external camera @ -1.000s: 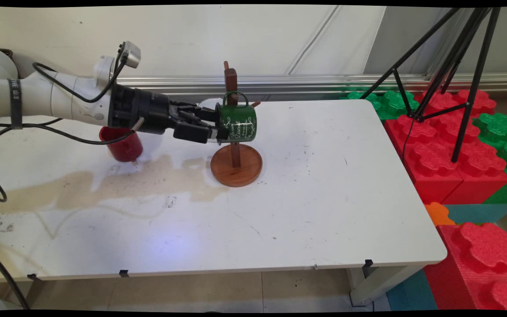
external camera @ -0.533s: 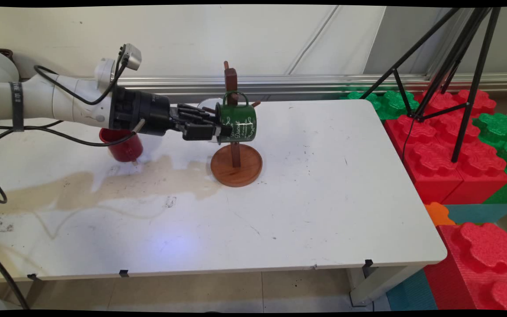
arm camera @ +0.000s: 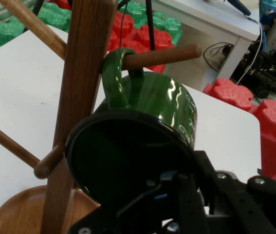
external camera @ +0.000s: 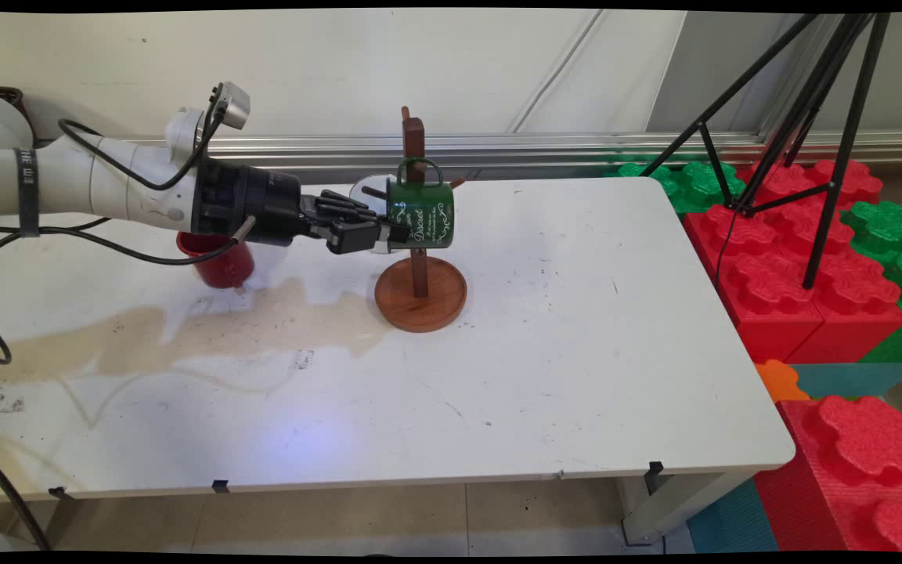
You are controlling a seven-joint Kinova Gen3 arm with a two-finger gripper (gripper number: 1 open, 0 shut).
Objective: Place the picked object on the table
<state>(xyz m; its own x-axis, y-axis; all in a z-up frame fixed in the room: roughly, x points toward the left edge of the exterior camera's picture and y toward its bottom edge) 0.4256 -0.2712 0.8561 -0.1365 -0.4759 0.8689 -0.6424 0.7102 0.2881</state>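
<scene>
The green mug (external camera: 420, 216) carries white script on its side, running sideways in the main view; the largest word looks like "Dorset" or similar, though the letters are too ornate to be sure; smaller lines beside it cannot be read; a black band (external camera: 26, 182) round the white arm (external camera: 91, 184) bears pale letters, too small to make out.

Robotics lab: camera tripod (external camera: 803, 117), foam blocks (external camera: 803, 258), stained white table (external camera: 576, 352), cabled equipment (arm camera: 269, 63).
</scene>
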